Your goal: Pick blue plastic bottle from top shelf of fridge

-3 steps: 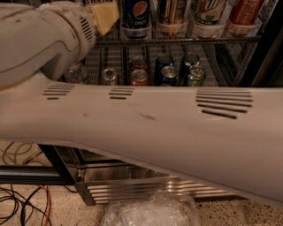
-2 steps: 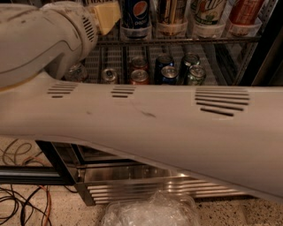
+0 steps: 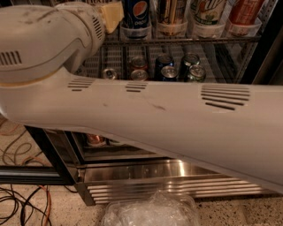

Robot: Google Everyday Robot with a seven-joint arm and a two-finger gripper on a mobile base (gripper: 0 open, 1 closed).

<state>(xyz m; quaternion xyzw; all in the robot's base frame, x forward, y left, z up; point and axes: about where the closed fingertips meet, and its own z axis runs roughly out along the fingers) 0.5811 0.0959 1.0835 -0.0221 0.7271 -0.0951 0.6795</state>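
My white arm [image 3: 146, 114] crosses the whole view in front of the fridge [image 3: 168, 174]. The gripper [image 3: 110, 14] shows only as a tan piece at the top edge, level with the top shelf [image 3: 185, 39] and just left of a dark blue Pepsi bottle [image 3: 135, 15]. On that shelf, right of the Pepsi, stand a dark bottle [image 3: 170, 13], a white-labelled bottle [image 3: 208, 11] and a red one [image 3: 245, 11], each in a clear front cup. Only their lower parts show. I cannot make out the amber tea bottle with the TEXAS label.
A wire rack of small cans [image 3: 170, 70] lies below the top shelf. The black door frame [image 3: 46, 152] stands open at the left. Cables [image 3: 22, 203] lie on the floor at the left. A crumpled clear plastic container [image 3: 150, 212] lies before the steel grille.
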